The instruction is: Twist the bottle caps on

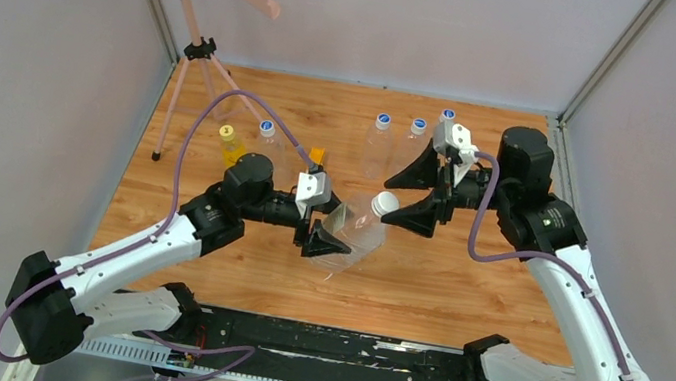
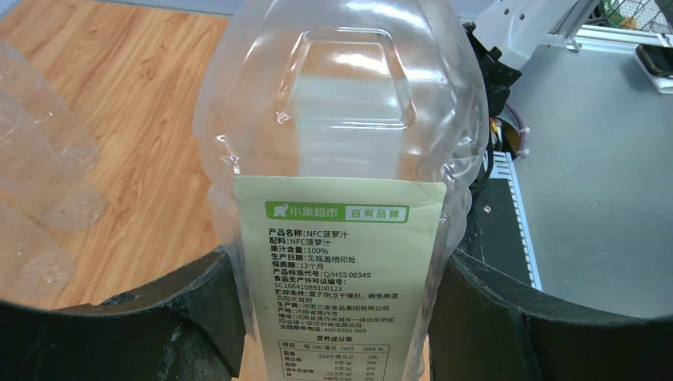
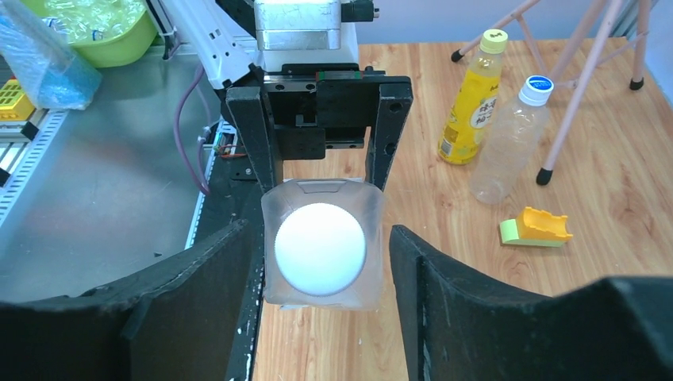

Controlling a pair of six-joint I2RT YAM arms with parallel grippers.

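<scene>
The wider clear bottle (image 1: 348, 231) with its pale green label (image 2: 337, 270) lies tilted above the table, and my left gripper (image 1: 329, 237) (image 2: 337, 325) is shut on its body. A plain white cap (image 1: 385, 203) (image 3: 320, 248) sits on its neck, pointing toward my right gripper (image 1: 410, 201) (image 3: 319, 266). That gripper is open, one finger on each side of the cap with a gap on both sides. A slim yellow bottle (image 1: 229, 145) (image 3: 472, 99) with a yellow cap and a slim clear bottle (image 1: 267, 137) (image 3: 512, 139) with a blue cap stand at the left.
Three more clear bottles with blue caps (image 1: 378, 143) stand in a row at the back, close behind the right wrist. A small orange-and-green block (image 1: 317, 156) (image 3: 536, 228) lies on the wood. A pink tripod (image 1: 195, 50) stands at the back left.
</scene>
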